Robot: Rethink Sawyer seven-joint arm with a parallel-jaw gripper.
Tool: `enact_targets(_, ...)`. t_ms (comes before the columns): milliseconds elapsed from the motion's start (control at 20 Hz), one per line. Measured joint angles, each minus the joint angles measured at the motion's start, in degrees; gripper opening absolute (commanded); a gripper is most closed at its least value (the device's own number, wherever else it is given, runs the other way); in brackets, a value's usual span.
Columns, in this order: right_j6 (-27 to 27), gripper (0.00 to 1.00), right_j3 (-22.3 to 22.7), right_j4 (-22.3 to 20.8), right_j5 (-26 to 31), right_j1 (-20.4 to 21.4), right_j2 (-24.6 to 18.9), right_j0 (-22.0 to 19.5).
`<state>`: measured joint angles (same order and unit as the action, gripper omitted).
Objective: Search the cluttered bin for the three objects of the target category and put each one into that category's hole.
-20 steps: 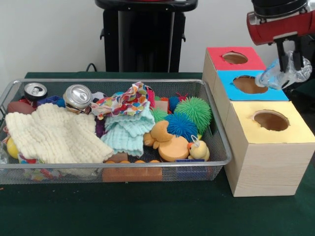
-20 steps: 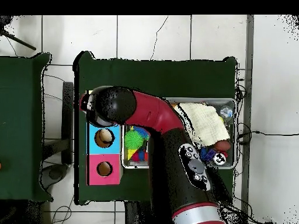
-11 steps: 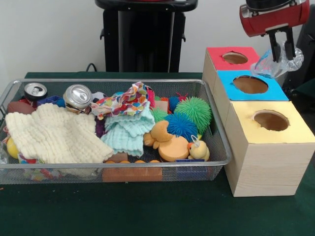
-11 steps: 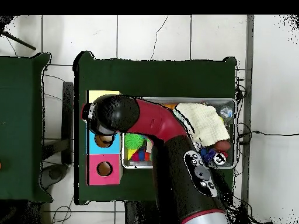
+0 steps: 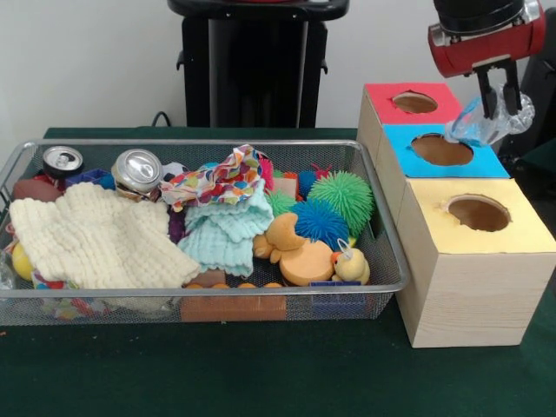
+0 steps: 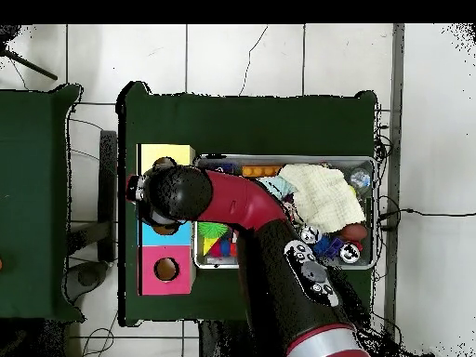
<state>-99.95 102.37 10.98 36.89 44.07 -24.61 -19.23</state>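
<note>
White wall [image 5: 87,61], tiled floor [image 6: 279,56]

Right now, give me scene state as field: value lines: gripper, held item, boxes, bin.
gripper: gripper shut on a crumpled clear plastic piece, above the far right side of the blue box
held item: plastic piece hangs above the blue box, beside its hole, not inside it
boxes: red box farthest, blue in the middle, yellow box nearest, each with a hole on top
bin: wire bin cluttered; two cans, cloths, spiky balls, rubber ducks visible
arm: covers parts of the blue and yellow boxes in the overhead view
</note>
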Motion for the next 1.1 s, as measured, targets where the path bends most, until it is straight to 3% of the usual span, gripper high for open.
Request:
enact_targets(350, 0.0, 0.00, 0.0, -3.2, -3.1, -1.8, -2.3, -1.0)
enact_targets(1100, 0.0, 0.00, 0.0, -7.3, -3.2, -3.2, -5.5, -5.0)
